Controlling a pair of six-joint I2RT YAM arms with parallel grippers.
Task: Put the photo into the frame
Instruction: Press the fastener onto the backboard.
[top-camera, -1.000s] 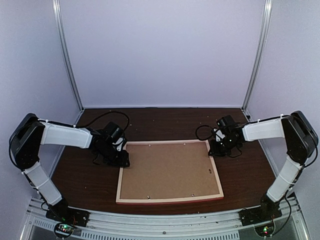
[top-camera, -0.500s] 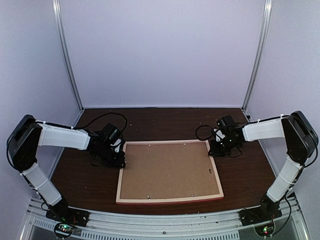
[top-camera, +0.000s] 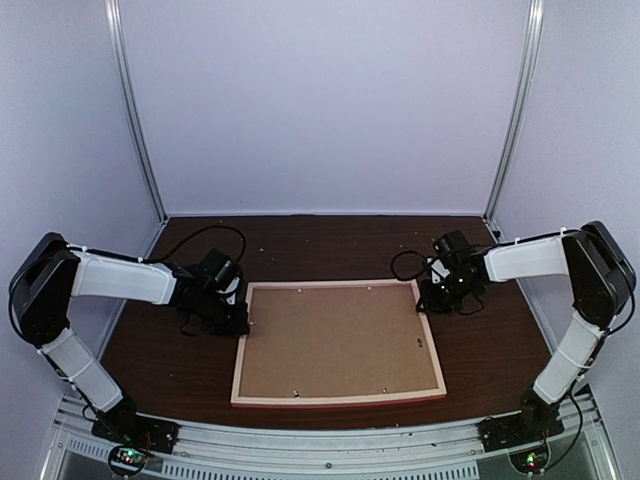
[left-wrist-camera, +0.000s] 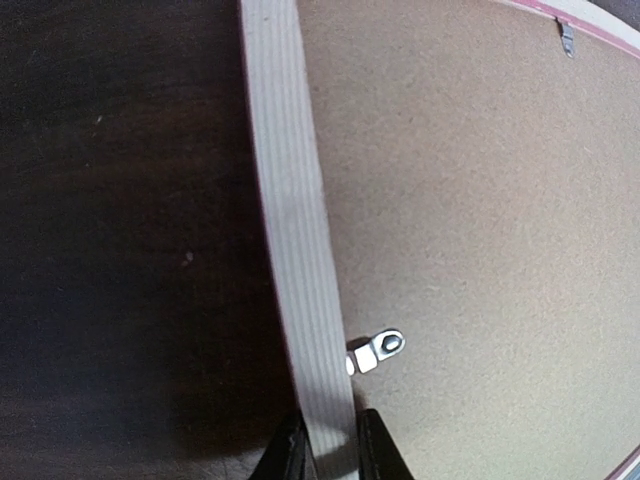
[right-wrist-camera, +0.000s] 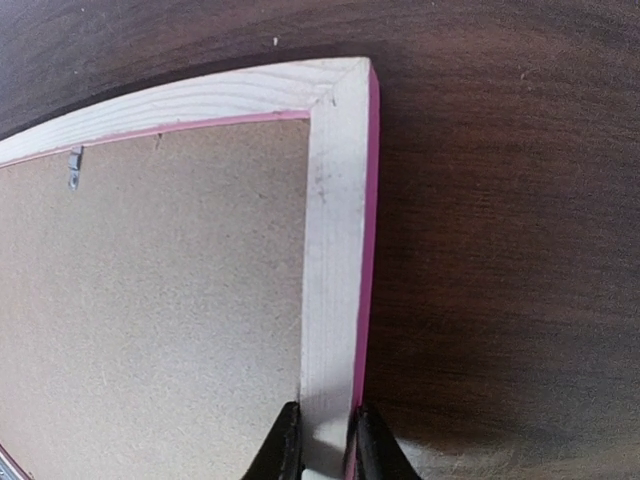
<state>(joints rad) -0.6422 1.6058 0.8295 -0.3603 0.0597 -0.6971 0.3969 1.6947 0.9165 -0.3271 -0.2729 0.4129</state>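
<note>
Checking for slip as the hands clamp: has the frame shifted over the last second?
No. The frame lies where it did against the table edge; left hand and right hand pinch its side rails.

Top view. The frame (top-camera: 240, 350) lies flat and face down on the dark wooden table (top-camera: 330, 245), its pale wood rails enclosing a brown backing board (top-camera: 338, 340); a pink edge shows along the near rail. The left gripper (top-camera: 238, 318) meets the left rail close to the far corner. The right gripper (top-camera: 428, 300) meets the far right corner. Pale lavender walls (top-camera: 320, 100) surround the table.
</note>
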